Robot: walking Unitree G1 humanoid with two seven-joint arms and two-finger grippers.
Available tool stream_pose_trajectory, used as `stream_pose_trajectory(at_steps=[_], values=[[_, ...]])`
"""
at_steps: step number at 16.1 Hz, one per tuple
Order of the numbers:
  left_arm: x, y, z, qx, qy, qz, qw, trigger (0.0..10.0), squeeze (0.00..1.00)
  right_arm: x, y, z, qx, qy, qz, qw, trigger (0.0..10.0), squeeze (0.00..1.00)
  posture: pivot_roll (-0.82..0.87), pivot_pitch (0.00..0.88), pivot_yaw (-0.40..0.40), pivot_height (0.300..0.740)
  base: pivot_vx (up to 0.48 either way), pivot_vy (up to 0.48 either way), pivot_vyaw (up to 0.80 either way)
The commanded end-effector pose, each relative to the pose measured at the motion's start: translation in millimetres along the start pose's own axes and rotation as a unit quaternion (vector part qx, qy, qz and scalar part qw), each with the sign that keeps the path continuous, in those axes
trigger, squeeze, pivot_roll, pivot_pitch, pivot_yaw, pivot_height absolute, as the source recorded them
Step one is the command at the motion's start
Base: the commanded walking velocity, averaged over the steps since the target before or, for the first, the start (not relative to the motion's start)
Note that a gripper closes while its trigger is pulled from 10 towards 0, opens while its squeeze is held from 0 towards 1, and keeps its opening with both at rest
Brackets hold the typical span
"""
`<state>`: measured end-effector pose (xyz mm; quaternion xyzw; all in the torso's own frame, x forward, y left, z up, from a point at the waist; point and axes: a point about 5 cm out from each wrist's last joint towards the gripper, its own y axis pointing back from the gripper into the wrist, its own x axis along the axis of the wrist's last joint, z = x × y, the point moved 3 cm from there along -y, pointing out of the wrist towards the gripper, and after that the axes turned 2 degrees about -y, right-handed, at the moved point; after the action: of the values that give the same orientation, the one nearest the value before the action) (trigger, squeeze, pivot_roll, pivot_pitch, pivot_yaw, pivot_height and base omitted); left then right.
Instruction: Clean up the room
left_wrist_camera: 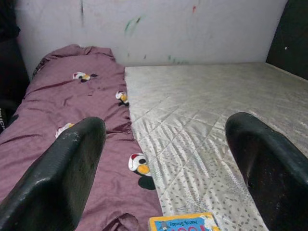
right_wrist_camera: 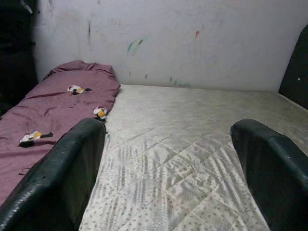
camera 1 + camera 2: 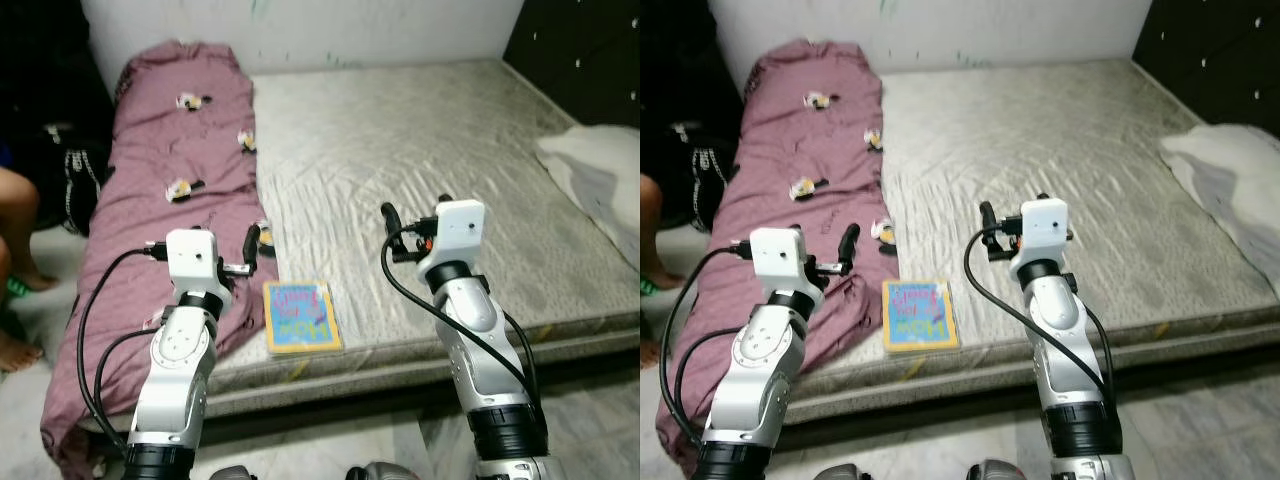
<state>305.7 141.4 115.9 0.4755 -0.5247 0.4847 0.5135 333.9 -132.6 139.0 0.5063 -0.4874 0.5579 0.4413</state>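
Thin yellow-and-blue picture book [image 3: 301, 316] lying flat on the quilted silver-grey mattress [image 3: 400, 170], close to the near edge, just beside the hem of the mauve cartoon-print blanket [image 3: 170, 190] that runs along the robot's left side of the bed. Long axis of the book pointing away from the robot, towards the wall, spine side apparently away from the blanket. Left gripper [image 3: 253, 240] poised above the blanket's edge, fingers spread wide apart, nothing between them; book just to its right and a little nearer the robot, its top corner showing low between the fingers [image 1: 72, 159] in the left wrist view. Right gripper [image 3: 390, 218] also spread wide and empty, held over bare mattress, further from the book and on its far side. Left arm judged the nearer for a pick: a short move right and down. White crumpled pillow [image 3: 595, 170] well apart at the bed's right edge
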Motion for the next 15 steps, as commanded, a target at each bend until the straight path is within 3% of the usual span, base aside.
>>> stream_pose_trajectory(at_steps=[1,15], values=[[3.8,0.2,-1.2,-0.004,-0.003,0.004,1.0,10.0,0.0,1.4,-1.5,-2.0,0.006,0.001,0.001,1.0,10.0,0.0,-0.01,0.0,-0.008,0.74,0.274,0.0,0.0],[4.4,0.7,1.3,-0.006,0.005,0.006,1.0,10.0,0.0,2.9,-1.5,-2.2,0.009,0.002,0.002,1.0,10.0,0.0,-0.02,0.0,-0.01,0.74,0.283,0.0,0.0]])
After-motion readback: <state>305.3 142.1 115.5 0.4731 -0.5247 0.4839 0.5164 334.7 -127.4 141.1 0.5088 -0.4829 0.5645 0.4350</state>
